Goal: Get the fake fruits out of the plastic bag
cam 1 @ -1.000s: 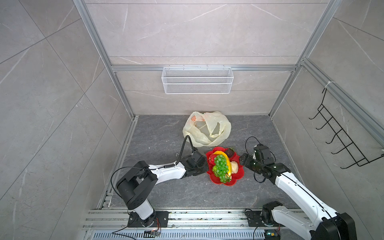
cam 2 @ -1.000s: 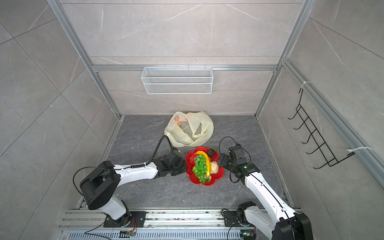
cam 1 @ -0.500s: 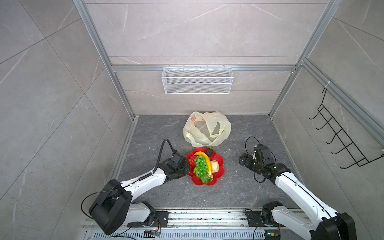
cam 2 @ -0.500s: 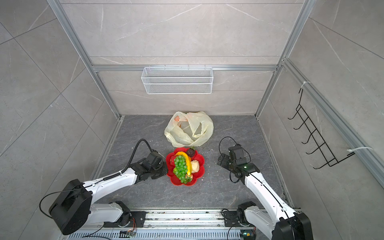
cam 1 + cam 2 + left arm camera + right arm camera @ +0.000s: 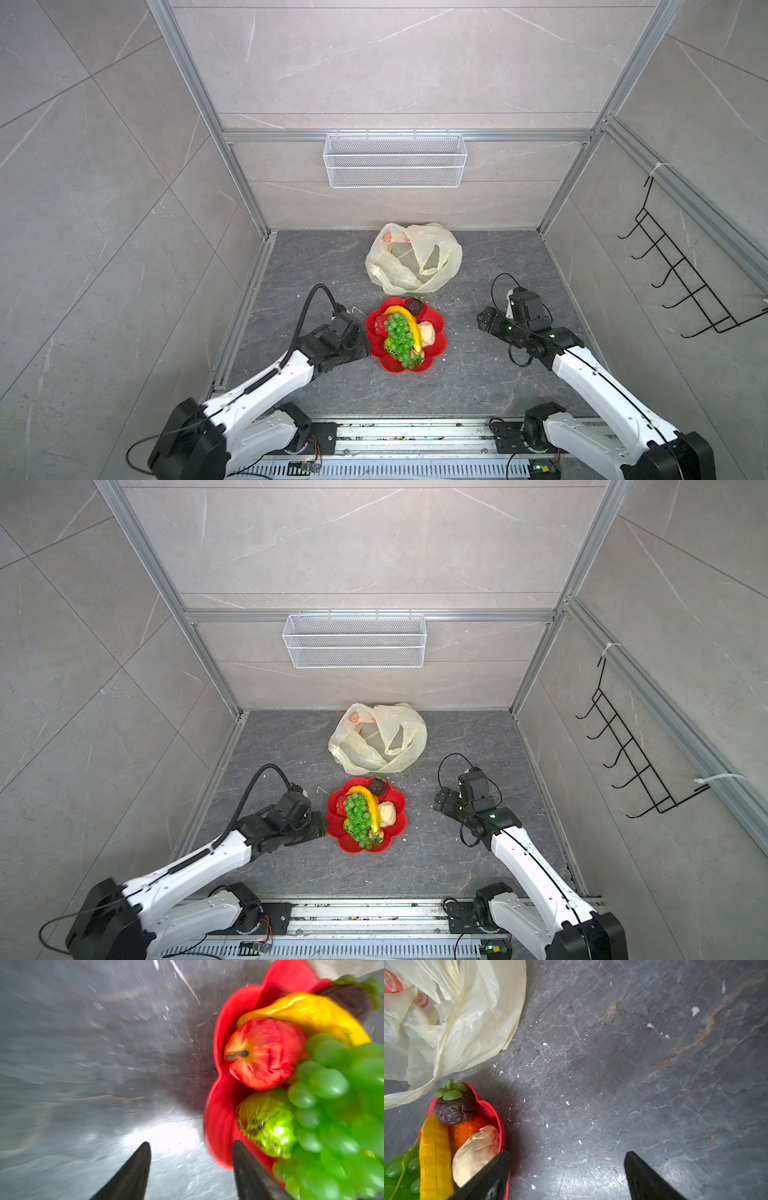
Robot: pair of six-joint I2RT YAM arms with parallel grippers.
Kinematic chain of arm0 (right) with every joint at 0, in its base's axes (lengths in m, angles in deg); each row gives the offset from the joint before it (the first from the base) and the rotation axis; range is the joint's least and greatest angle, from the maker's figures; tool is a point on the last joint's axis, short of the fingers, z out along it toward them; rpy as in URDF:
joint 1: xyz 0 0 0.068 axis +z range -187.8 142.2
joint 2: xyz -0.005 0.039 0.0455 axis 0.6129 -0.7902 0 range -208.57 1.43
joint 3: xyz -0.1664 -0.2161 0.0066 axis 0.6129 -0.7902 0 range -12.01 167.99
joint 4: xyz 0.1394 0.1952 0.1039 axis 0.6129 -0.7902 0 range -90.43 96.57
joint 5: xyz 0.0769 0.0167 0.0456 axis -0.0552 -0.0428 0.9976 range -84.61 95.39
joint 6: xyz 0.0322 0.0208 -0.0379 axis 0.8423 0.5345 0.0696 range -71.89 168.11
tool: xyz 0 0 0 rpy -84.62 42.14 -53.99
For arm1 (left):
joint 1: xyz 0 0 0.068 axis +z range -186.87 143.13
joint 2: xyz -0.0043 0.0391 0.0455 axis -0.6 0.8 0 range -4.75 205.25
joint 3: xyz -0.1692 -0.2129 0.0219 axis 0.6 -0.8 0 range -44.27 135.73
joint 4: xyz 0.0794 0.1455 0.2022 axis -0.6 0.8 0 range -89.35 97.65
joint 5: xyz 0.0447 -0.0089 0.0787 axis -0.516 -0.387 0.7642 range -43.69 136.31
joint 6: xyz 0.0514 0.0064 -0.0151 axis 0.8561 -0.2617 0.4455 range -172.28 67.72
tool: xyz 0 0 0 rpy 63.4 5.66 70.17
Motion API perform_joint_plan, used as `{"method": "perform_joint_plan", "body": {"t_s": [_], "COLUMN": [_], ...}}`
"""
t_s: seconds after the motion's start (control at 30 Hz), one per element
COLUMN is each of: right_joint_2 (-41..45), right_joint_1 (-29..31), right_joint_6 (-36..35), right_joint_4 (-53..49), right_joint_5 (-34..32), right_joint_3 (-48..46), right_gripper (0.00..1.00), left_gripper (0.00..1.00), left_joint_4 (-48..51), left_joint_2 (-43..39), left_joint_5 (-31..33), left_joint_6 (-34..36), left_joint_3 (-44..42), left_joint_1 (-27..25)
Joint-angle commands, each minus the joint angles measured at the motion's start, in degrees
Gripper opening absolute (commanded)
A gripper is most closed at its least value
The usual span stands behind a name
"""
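The plastic bag [image 5: 413, 257] [image 5: 378, 737] lies crumpled and open-mouthed at the back of the dark floor; no fruit shows inside it. In front of it a red flower-shaped plate [image 5: 399, 369] [image 5: 353, 848] holds the fake fruits: green grapes [image 5: 401, 338], banana [image 5: 409, 322], a dark maroon fruit [image 5: 414, 306], a pale peach one [image 5: 427, 332], a red apple [image 5: 264, 1053] and an orange [image 5: 465, 1128]. My left gripper [image 5: 365, 332] [image 5: 191, 1147] is open at the plate's left rim, nothing between its fingers. My right gripper [image 5: 482, 324] [image 5: 566, 1155] is open over bare floor, right of the plate.
A white wire basket [image 5: 395, 166] hangs on the back wall and a black hook rack [image 5: 681, 282] on the right wall. Aluminium rails run along the floor's left edge [image 5: 245, 316] and front [image 5: 415, 432]. White flecks dot the floor.
The left gripper dragged the red plate leftward, away from the right gripper, then its jaws opened and let go of the rim. The right arm has barely moved.
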Motion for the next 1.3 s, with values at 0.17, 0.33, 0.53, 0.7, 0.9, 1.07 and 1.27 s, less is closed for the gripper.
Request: {"method": "perform_joint_plan", "body": {"t_s": [0.17, 0.33, 0.53, 0.7, 0.9, 1.07, 1.27], "right_joint_2": [3.86, 6.07, 1.62, -8.21, -18.44, -26.23, -29.5], "right_joint_1": [0.01, -0.05, -0.09, -0.42, -3.16, -4.73, -5.6], "right_joint_6": [-8.72, -12.5, -16.34, -23.7, -27.72, -29.79, -31.82], "right_joint_4": [0.27, 8.68, 22.46, 38.95, 51.51, 61.86, 65.46], "right_joint_5": [-5.03, -17.61, -27.66, -31.96, -32.05, -28.44, -22.08], "right_joint_3": [7.0, 5.98, 0.38, -5.26, -9.18, -11.52, -11.75], "right_gripper": [0.88, 0.92, 0.99, 0.99, 1.0, 0.99, 1.0], "left_gripper": [0.86, 0.99, 1.0, 1.0, 1.0, 1.0, 1.0], "left_joint_4": [9.55, -18.47, -36.55, -50.14, -62.96, -64.2, -66.86], "left_joint_2": [-11.04, -4.86, 6.23, 15.51, 26.11, 30.61, 29.1], "left_joint_5": [36.23, 52.61, 41.5, 33.09, 23.59, 20.52, 13.4], "left_joint_6": [6.63, 25.75, 35.79, 43.48, 48.26, 46.1, 45.04], "left_joint_3": [9.29, 3.19, 0.61, -2.65, -5.73, -5.46, -7.89], "left_joint_1": [0.37, 1.12, 17.5, 26.07, 30.46, 33.25, 36.15]}}
